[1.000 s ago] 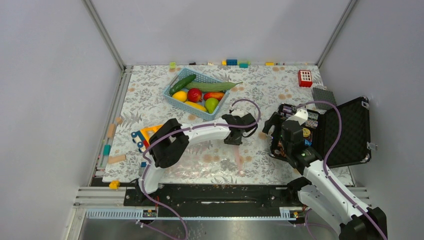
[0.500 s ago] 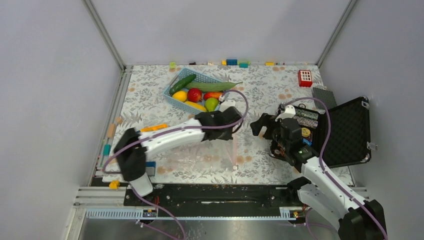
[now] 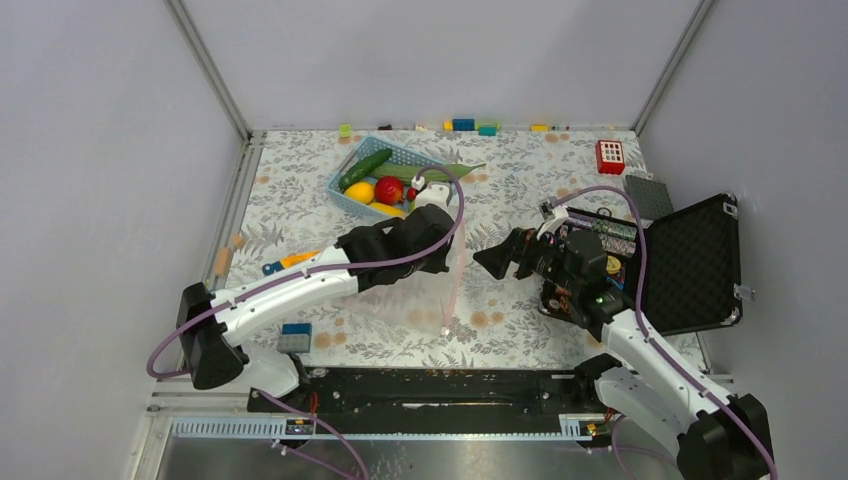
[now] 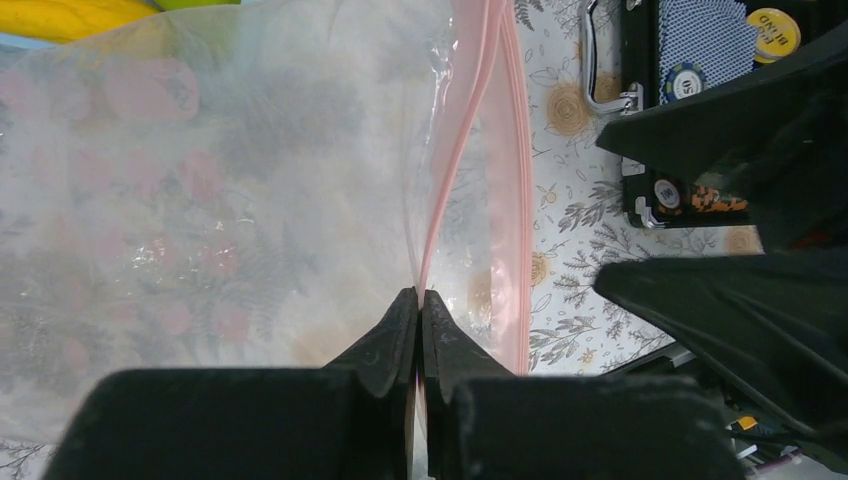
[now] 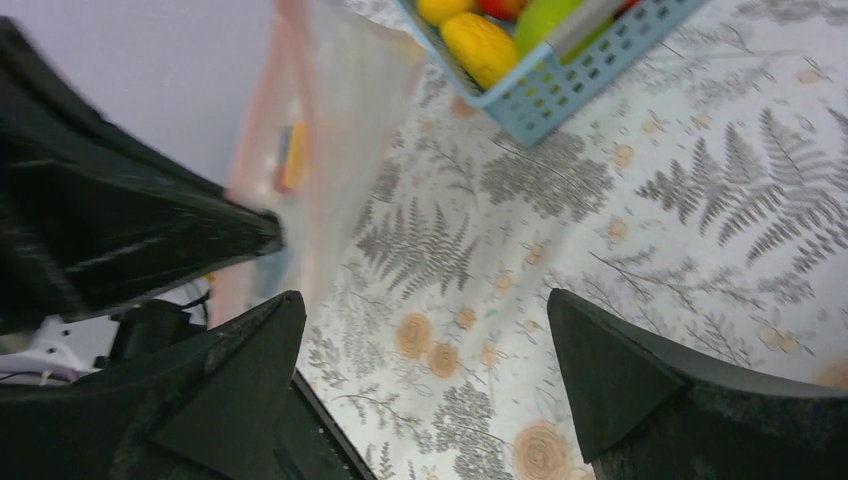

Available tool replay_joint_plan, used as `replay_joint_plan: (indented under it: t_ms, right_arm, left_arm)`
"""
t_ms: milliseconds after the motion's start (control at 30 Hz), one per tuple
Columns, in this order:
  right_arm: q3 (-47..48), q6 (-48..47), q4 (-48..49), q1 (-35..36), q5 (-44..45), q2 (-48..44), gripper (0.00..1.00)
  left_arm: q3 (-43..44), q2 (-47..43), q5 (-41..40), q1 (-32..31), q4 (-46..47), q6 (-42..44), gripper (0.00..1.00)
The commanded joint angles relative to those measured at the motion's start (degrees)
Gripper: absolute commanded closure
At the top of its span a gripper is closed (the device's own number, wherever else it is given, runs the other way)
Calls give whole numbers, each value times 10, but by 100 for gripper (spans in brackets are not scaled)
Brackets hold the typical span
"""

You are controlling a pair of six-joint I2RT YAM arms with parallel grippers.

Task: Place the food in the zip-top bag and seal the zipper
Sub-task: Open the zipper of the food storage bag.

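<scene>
Floral tablecloth (grey walls) beneath zip-top bag.

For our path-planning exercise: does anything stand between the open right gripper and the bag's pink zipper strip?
Nothing visible does. Only the table shows between the right gripper and the zipper, which the left gripper pinches.
</scene>
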Motion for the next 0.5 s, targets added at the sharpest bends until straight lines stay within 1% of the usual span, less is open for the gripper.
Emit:
replay_joint_plan:
  t_ms: [0,100,167,333,467]
  right_arm:
    - [54,18,7,28,-35,-28,0]
    - [71,14,-18,69,-5,-22,0]
    - [82,7,-38,96,35,-11,0]
    - [121,-2,-84,160,108,63,1]
    - [143,0,-110,198,201,114,6]
  left_arm:
    - [16,-18,-7,1,-14,3,100]
    - [25,-19,-8,1,-26,-6,100]
    - [29,-21,-8,1,-34,-12,100]
    - [25,-34,-5,1,-38,-22,100]
    - [16,-55,-10,1,-40,-25,100]
